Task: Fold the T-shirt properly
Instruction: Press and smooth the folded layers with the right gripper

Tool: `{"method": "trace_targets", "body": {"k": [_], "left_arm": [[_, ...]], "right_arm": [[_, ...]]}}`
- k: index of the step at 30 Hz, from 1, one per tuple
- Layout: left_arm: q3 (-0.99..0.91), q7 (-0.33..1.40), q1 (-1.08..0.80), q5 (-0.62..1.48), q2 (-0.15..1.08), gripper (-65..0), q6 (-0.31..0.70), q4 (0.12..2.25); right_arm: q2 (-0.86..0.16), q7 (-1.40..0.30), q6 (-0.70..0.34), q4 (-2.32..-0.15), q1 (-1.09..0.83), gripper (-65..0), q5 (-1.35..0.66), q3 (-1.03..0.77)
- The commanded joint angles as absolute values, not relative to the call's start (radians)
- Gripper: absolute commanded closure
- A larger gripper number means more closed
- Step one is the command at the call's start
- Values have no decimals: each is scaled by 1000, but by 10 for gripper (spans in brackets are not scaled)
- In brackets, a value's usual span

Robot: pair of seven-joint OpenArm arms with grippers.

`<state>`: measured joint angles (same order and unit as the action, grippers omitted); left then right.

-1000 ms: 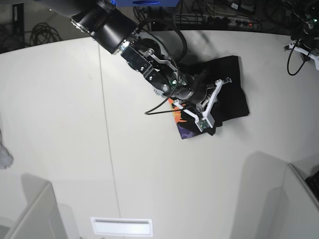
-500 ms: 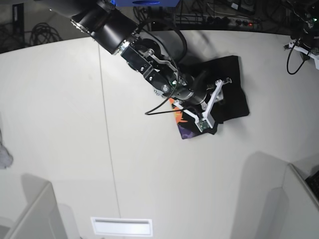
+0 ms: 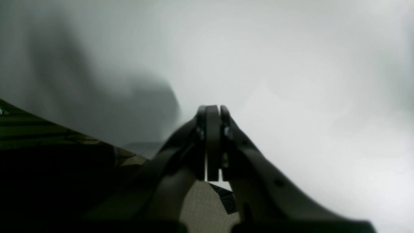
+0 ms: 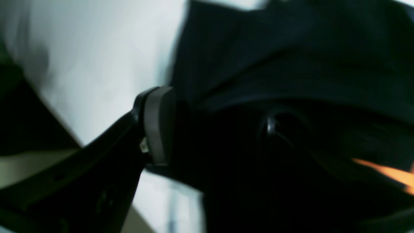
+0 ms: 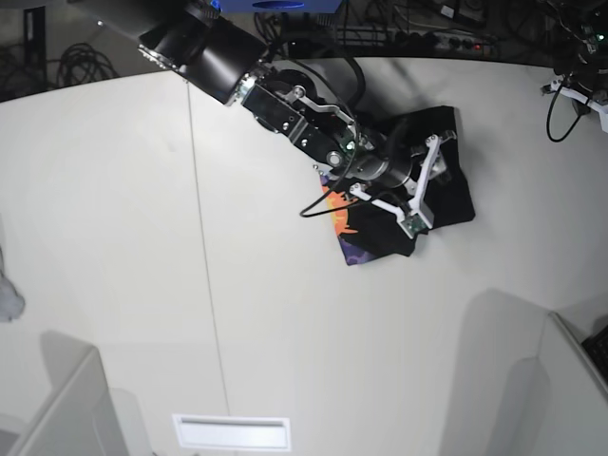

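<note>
1. Black soft cloth: T-shirt lies bunched in a rough folded block, upper right of centre on the table, orange-on-purple print at its lower left edge.
2. Matte white table, smooth and flat.
3. Right gripper reaches in from upper left, arm stretched low over the shirt, dark fingers part open, nothing clamped.
4. Left gripper shows dark curved fingers pressed together, holding nothing, over blurred pale surface.
</note>
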<state>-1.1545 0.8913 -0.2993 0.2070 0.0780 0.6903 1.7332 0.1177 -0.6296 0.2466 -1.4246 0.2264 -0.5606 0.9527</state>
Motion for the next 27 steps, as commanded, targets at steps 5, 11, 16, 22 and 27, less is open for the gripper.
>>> {"method": "trace_targets", "body": {"k": [5,11,16,22,27], "left_arm": [[-1161,881,-303,214,96,0,698,1748],[-1161,881,-305,213,96,0,698,1748],[-1161,881,-305,213,96,0,698,1748],[-1161,881,-305,213,96,0,698,1748],[-1162,883,-305,213,96,0,698,1748]], "right_arm": [[134,-608,239,-1442,260,-329,-568,974],[136,-608,239,-1442,260,-329,-568,975],[142,-608,232,-1442,262,-329,-568,995],[143,-608,232,-1434,294,-329,-570,1079],[148,-608,231,-1434,294,-329,-570,1090]]}}
